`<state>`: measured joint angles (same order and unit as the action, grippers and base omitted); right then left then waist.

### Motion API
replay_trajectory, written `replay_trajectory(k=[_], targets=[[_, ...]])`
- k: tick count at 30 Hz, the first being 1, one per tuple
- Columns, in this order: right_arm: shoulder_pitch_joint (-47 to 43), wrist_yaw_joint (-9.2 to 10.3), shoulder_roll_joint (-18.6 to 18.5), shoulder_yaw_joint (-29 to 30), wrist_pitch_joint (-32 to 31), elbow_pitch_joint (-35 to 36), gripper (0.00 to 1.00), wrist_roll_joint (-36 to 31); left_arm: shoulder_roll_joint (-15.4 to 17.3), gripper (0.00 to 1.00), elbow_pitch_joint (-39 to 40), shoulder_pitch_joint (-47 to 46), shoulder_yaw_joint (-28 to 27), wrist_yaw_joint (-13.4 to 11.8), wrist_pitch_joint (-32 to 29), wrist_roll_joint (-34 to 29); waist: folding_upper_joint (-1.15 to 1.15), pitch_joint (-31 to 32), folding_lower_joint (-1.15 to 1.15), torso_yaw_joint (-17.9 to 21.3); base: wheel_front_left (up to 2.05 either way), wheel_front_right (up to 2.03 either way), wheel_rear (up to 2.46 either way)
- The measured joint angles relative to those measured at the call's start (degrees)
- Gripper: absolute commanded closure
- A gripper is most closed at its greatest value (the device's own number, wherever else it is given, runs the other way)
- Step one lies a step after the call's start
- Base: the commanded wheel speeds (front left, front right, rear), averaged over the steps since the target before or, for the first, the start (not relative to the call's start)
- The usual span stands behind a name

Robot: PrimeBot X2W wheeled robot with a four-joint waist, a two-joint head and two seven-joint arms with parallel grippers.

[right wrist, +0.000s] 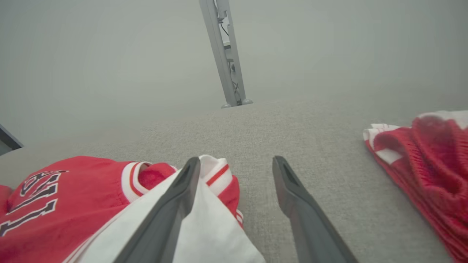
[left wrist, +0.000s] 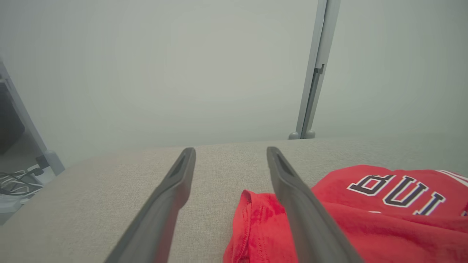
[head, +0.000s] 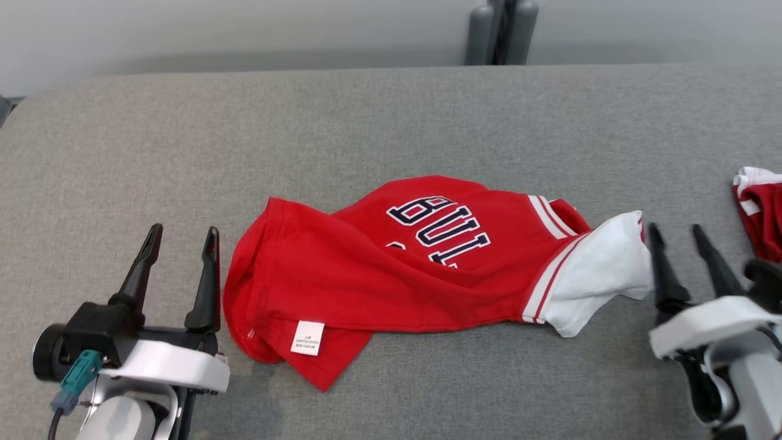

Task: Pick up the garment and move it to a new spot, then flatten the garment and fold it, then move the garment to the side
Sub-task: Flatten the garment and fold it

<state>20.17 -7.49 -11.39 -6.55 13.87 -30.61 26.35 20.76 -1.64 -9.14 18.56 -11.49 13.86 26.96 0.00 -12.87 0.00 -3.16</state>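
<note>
Grey padded table: the red jersey lies mid-table, crumpled and folded over itself at the near edge. A second red garment sits at the right edge, apart from it. Both grippers are spread and empty. The left gripper is just beside the hem, and the right gripper has one finger right at the white sleeve. Risks: a pinch catches stacked layers, so flattening drags the fold along, or the right arm snags the other garment. Care label faces up.

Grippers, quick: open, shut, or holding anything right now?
Left gripper: open, empty, beside the red garment.
Right gripper: open, empty, at the garment's white sleeve.
</note>
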Motion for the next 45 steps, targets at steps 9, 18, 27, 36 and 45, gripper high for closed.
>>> replay_trajectory(k=[9, 18, 27, 36, 45], targets=[[-10.7, 0.0, 1.3, 8.3, -1.4, 18.2, 0.0, -9.9, 1.1, 0.0, 0.4, 3.8, -1.6, -1.5, 0.3, 0.6, 0.0, 4.2, 0.0, 2.1, 0.0, 0.0, 0.0], [-18.4, 0.0, 5.4, 8.9, -10.1, 34.2, 0.0, -13.9, 1.7, 0.0, 1.8, 6.8, -1.0, -2.3, -0.7, 0.7, 0.0, 8.2, 0.0, 2.9, 0.0, 0.0, 0.0], [-22.1, 0.0, 6.9, 9.2, -13.3, 38.7, 0.0, -14.3, 1.7, 0.0, 3.0, 8.6, -0.5, -3.2, -1.6, 0.9, 0.0, 9.3, 0.0, 2.8, 0.0, 0.0, 0.0], [-22.2, 0.0, 7.3, 9.5, -13.9, 39.4, 0.0, -14.3, 1.9, 0.0, 3.8, 8.5, 0.2, -3.4, -2.5, 0.9, 0.0, 8.7, 0.0, 2.4, 0.0, 0.0, 0.0], [-21.5, 0.0, 7.4, 8.8, -14.4, 39.3, 0.0, -14.1, 1.6, 0.0, 1.9, 7.6, 5.2, 1.9, -13.1, 6.4, 0.0, 6.3, 0.0, 2.6, 0.0, 0.0, 0.0]])
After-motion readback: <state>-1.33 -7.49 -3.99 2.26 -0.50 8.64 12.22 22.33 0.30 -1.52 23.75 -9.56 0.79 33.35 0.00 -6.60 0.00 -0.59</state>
